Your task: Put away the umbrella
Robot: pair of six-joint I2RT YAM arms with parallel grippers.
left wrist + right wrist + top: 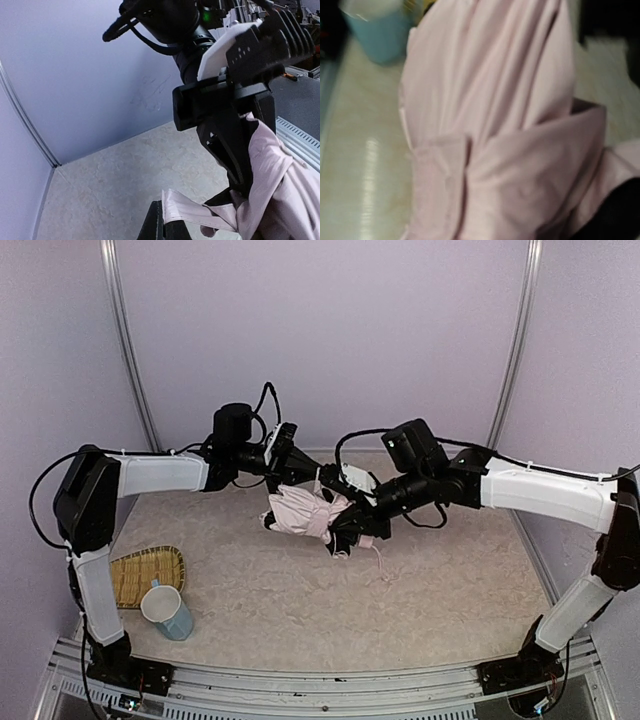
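The umbrella [300, 512] is folded, pale pink, and held above the middle of the table between both grippers. My left gripper [287, 478] is at its far side; in the left wrist view it [167, 226] is shut on the umbrella's flat pink closure strap [200, 212], pulled out from the bundle [282, 185]. My right gripper [347, 530] grips the umbrella at its right end, near the handle's thin cord [380, 558]. In the right wrist view the pink fabric [490, 125] fills the frame and hides the fingers.
A woven bamboo tray [140, 575] lies at the near left with a light blue cup [167, 612] standing at its near edge; the cup also shows in the right wrist view [380, 35]. Walls and corner posts enclose the table.
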